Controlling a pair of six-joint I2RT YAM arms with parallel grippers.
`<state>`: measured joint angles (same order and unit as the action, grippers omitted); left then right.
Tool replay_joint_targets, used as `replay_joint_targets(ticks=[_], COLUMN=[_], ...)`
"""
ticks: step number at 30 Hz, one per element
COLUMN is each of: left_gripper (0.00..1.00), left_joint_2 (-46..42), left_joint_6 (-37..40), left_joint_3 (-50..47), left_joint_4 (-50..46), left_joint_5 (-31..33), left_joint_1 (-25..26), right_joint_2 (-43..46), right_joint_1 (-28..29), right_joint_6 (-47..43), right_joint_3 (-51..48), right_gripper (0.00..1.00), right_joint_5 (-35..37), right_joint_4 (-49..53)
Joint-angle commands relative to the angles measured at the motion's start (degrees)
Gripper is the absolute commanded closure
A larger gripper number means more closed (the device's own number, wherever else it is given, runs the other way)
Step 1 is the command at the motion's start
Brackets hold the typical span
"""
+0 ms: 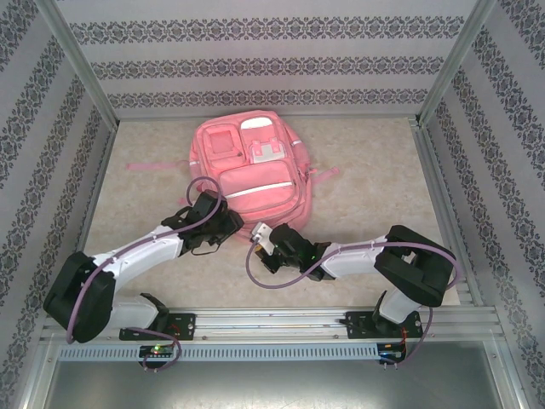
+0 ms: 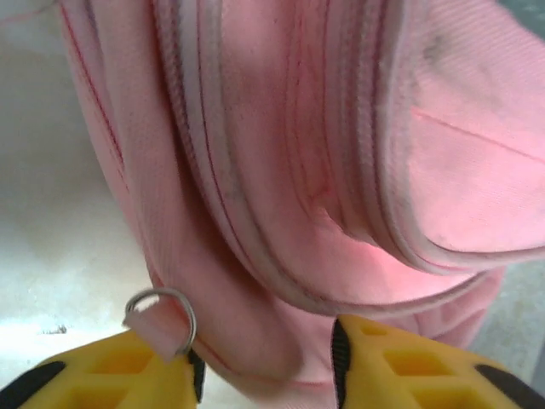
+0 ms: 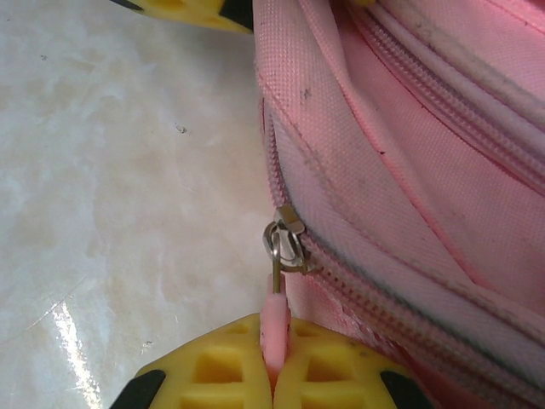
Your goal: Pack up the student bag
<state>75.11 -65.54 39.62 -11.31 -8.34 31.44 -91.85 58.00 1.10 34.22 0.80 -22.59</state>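
The student bag lies flat at the middle back of the table, a large pink backpack with its front pockets facing up. My left gripper is at its near left corner. In the left wrist view its yellow fingers stand apart with a fold of the bag between them, and a metal ring on a pink tab rests against the left finger. My right gripper is at the bag's near edge. It is shut on the pink zipper pull, which hangs from the metal slider.
The beige tabletop is fenced by patterned walls and metal posts. A pink strap trails left of the bag. A yellow finger of the left gripper shows at the top of the right wrist view, close to the bag's corner.
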Motion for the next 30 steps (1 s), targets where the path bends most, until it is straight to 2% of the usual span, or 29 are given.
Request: replay_joint_targets(ticks=[1, 3, 6, 7, 13, 30], left_gripper=[0.65, 0.75, 0.96, 1.0, 1.0, 1.0], left_joint_2=[1.8, 2.0, 1.0, 0.3, -4.9, -11.9], left_joint_6=[1.4, 2.5, 4.1, 4.8, 7.7, 11.7], left_joint_3=[2.0, 2.8, 4.0, 4.5, 6.7, 4.7], left_joint_4=[2.6, 2.2, 0.7, 0.0, -5.0, -10.1], left_joint_5=[2.5, 3.6, 5.5, 6.3, 10.3, 11.5], left_joint_1=[0.5, 0.4, 0.3, 0.3, -0.4, -1.7], right_joint_2=[1.7, 1.9, 2.2, 2.3, 4.3, 10.5], right_joint_1=[1.1, 1.1, 1.1, 1.1, 0.7, -8.0], right_joint_6=[0.6, 0.9, 1.4, 1.5, 2.4, 8.0], right_joint_3=[-1.5, -1.9, -2.6, -2.9, -4.8, -9.4], right_gripper=[1.0, 1.0, 1.0, 1.0, 1.0, 1.0], right_joint_5=[0.0, 0.4, 2.0, 2.8, 6.8, 8.8], right_joint_4=[-1.3, -1.4, -1.3, -0.9, 0.8, 3.8])
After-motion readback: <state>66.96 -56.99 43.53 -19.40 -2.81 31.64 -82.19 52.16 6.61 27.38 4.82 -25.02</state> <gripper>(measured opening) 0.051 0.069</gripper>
